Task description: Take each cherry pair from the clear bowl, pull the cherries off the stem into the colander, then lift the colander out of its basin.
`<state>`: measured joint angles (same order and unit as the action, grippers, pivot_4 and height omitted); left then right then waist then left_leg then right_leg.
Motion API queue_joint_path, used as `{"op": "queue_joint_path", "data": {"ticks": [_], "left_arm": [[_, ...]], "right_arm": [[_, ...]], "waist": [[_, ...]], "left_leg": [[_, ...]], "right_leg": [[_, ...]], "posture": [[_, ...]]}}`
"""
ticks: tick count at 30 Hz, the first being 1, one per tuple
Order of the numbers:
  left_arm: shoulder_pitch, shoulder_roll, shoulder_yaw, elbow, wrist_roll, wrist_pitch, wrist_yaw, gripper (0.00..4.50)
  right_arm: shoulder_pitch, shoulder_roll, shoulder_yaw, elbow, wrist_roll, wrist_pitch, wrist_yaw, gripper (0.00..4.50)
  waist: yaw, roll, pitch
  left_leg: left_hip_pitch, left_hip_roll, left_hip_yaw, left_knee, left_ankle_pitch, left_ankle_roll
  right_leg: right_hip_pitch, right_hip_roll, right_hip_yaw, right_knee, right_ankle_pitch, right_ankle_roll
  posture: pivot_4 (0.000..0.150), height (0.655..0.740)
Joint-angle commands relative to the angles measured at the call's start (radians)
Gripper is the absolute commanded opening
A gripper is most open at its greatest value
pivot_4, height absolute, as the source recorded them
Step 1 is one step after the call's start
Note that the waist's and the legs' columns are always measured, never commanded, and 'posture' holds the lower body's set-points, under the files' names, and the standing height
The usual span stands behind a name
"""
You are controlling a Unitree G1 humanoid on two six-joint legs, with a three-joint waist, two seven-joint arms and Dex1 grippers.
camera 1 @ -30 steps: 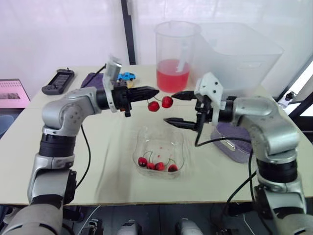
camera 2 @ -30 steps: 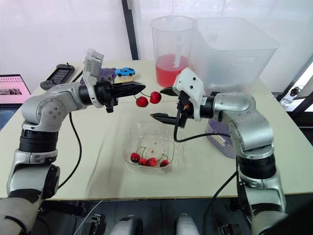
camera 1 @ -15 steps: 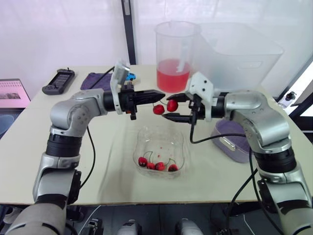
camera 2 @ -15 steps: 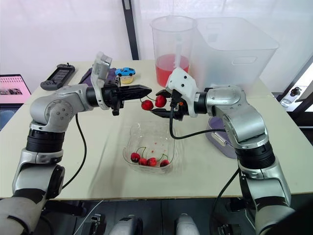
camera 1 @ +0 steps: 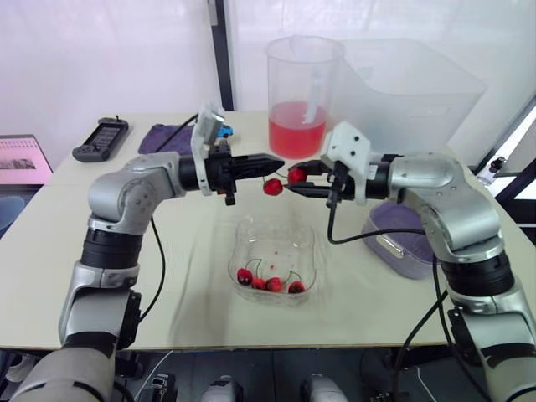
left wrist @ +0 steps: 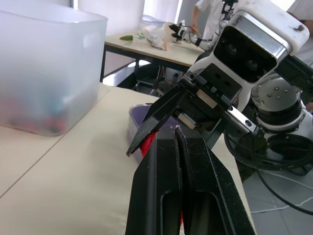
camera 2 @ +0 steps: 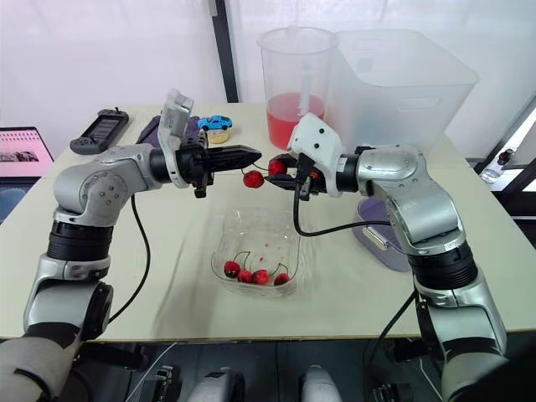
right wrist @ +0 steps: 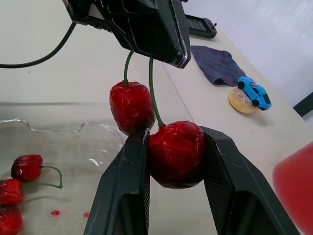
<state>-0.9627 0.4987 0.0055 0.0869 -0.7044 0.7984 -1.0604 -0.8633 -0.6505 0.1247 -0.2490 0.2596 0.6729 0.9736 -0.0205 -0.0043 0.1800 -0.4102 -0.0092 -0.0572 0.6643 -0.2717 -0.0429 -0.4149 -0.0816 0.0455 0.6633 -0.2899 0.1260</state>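
Note:
My left gripper (camera 1: 278, 161) is shut on the green stems of a cherry pair, held in the air above the clear bowl (camera 1: 251, 230). One red cherry (right wrist: 131, 105) hangs free below it. The other cherry (right wrist: 176, 152) sits between the two fingers of my right gripper (camera 1: 295, 177), which press on it from both sides. The two grippers meet tip to tip. Several more cherries (camera 1: 272, 283) lie at the near side of the bowl. A purple colander in its basin (camera 1: 389, 247) stands on the table to the right, partly behind my right arm.
A clear pitcher of red liquid (camera 1: 299, 92) and a big translucent tub (camera 1: 402, 84) stand at the back. A blue toy car (camera 1: 219, 130), a purple cloth (camera 1: 161, 136) and a black handset (camera 1: 100, 138) lie at the back left.
My right gripper has moved left up to the hanging pair and its fingers have come together on one cherry. The left gripper shifted slightly right with the stems.

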Motion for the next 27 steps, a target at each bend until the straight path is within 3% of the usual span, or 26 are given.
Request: {"op": "queue_joint_path", "data": {"ticks": [1,15,19,23,27], "left_arm": [[-0.034,0.003,0.023,-0.017,0.001,-0.019,0.002,0.0],[-0.025,-0.015,0.047,-0.03,-0.013,-0.024,0.003,0.0],[-0.021,-0.019,0.055,-0.028,-0.01,-0.028,0.013,0.0],[-0.011,-0.011,0.045,-0.019,0.01,-0.05,0.001,0.0],[-0.013,-0.003,0.036,-0.004,0.026,-0.069,-0.014,0.0]], "right_arm": [[0.003,-0.023,-0.009,-0.019,0.012,-0.009,0.008,1.46],[0.145,-0.16,-0.116,0.069,0.089,0.009,0.07,1.46],[0.131,-0.315,-0.172,0.124,0.071,0.025,0.109,1.46],[0.141,-0.492,-0.125,0.234,-0.038,-0.05,0.148,1.46],[0.153,-0.549,-0.094,0.331,-0.094,-0.103,0.175,1.46]], "waist": [[0.0,0.0,0.0],[0.002,0.0,0.0],[0.005,0.0,0.001],[0.009,0.0,0.001],[-0.001,0.0,0.001]], "left_leg": [[0.0,0.0,0.0,0.0,0.0,0.0],[0.0,0.0,0.0,0.0,0.0,0.0],[0.0,0.0,0.0,0.0,0.0,0.0],[0.0,0.0,0.002,0.001,0.0,0.0],[0.0,0.0,0.002,0.0,0.0,0.001]], "right_leg": [[0.0,0.0,0.0,0.0,0.0,0.0],[0.0,0.0,0.0,0.0,0.0,0.0],[0.0,0.0,0.0,0.0,0.0,0.0],[0.002,0.0,0.0,-0.002,0.0,0.0],[0.002,0.0,0.0,-0.002,0.0,0.0]], "posture": [[0.15,0.7337],[0.15,0.7337],[0.15,0.7337],[0.15,0.7337],[0.15,0.7337]]}}
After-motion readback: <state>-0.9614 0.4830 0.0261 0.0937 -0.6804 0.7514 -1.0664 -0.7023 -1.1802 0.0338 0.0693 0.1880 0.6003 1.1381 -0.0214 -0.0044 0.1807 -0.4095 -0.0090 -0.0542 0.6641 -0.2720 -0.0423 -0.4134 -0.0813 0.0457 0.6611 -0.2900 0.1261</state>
